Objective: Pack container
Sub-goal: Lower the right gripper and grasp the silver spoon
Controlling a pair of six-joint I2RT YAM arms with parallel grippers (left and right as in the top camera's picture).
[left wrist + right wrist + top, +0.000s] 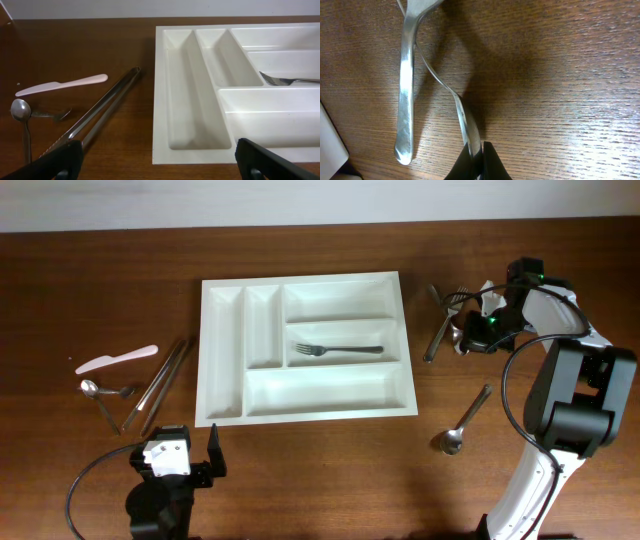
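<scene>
The white cutlery tray (225, 350) lies mid-table, and its left part also shows in the left wrist view (192, 100). A metal fork (340, 349) lies in its middle long compartment (290, 80). My right gripper (470, 332) is right of the tray, down at the table, its fingers (477, 162) shut on the head of a metal utensil (447, 90). A second metal utensil (405, 100) lies beside it (438, 338). My left gripper (185, 455) is open and empty near the tray's front left corner (160, 167).
Left of the tray lie metal tongs (160, 385) (100, 107), a white plastic knife (117, 359) (60, 85), a spoon (90, 388) (20, 110) and a small metal piece (125, 391). Another spoon (462, 425) lies at the front right.
</scene>
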